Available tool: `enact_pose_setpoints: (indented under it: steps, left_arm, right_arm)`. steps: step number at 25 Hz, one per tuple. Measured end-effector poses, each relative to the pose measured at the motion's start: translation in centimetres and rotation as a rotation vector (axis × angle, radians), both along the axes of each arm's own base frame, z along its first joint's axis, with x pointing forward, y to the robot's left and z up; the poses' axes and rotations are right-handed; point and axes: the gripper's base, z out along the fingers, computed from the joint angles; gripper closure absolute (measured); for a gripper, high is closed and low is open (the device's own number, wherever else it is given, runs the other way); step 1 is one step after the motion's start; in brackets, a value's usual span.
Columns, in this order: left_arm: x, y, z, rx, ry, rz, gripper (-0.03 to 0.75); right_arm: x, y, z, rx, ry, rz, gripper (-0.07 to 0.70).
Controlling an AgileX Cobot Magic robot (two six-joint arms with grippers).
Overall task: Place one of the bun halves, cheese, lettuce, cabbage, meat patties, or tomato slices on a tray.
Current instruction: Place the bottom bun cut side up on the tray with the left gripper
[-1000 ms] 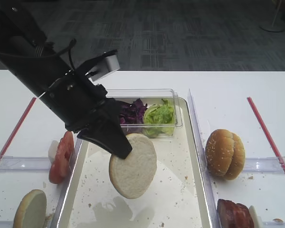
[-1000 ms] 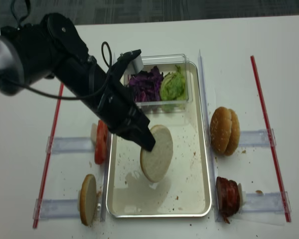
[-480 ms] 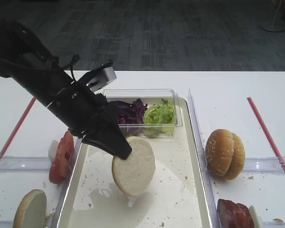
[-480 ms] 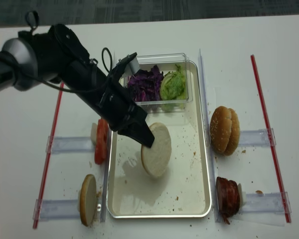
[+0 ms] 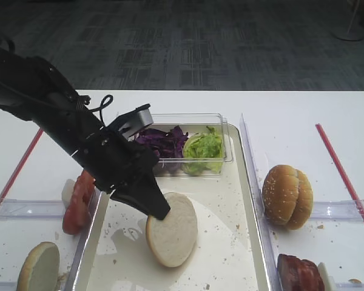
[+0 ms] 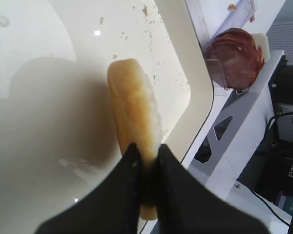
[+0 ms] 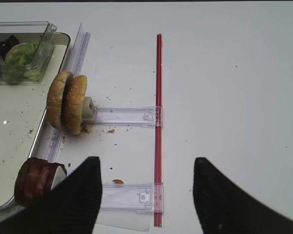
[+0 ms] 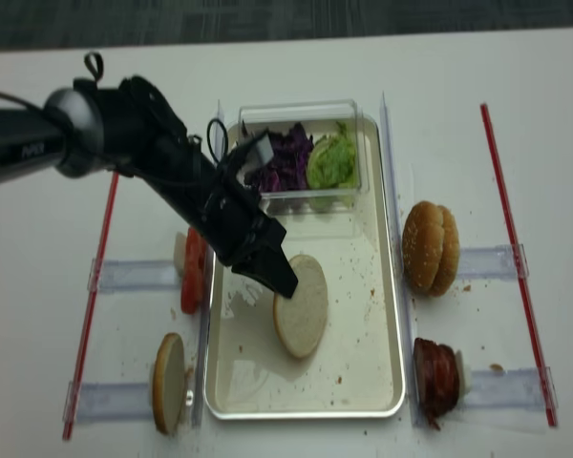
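Observation:
My left gripper [image 5: 158, 210] is shut on the upper edge of a pale bun half [image 5: 171, 229], which it holds tilted low over the tray [image 5: 259, 233]. Whether the bun's lower edge touches the surface I cannot tell. The left wrist view shows the bun half [image 6: 132, 105] edge-on, pinched between the black fingers, with the tray rim [image 6: 195, 73] beyond. From overhead the bun half [image 8: 302, 305] sits mid-tray. My right gripper [image 7: 146, 161] hangs open over the bare white table with nothing between its fingers.
A clear box at the tray's far end holds cabbage [image 5: 164, 142] and lettuce [image 5: 202, 148]. Tomato slices [image 5: 77, 200] and another bun half [image 5: 39, 267] stand left of the tray. Sesame buns [image 5: 287, 196] and meat patties [image 5: 298, 273] stand to its right. Red strips mark both sides.
The left gripper has come down with the bun half, which now sits lower and nearer the tray surface. The arm has dropped and stretched out flatter.

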Motion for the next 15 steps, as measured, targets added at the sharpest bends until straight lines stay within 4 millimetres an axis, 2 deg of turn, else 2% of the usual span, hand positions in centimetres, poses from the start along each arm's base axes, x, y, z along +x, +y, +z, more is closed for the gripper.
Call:
enact_pose_setpoints:
  steps: [5,15]
  left_arm:
    - [0.32,0.22,-1.09,0.001,0.014,-0.002,0.680]
    - [0.69,0.73,-1.14,-0.007,0.000,0.009,0.680]
  right_arm:
    - [0.00,0.00,0.00,0.000,0.000,0.000,0.186]
    - [0.00,0.00,0.00,0.000,0.000,0.000,0.186]
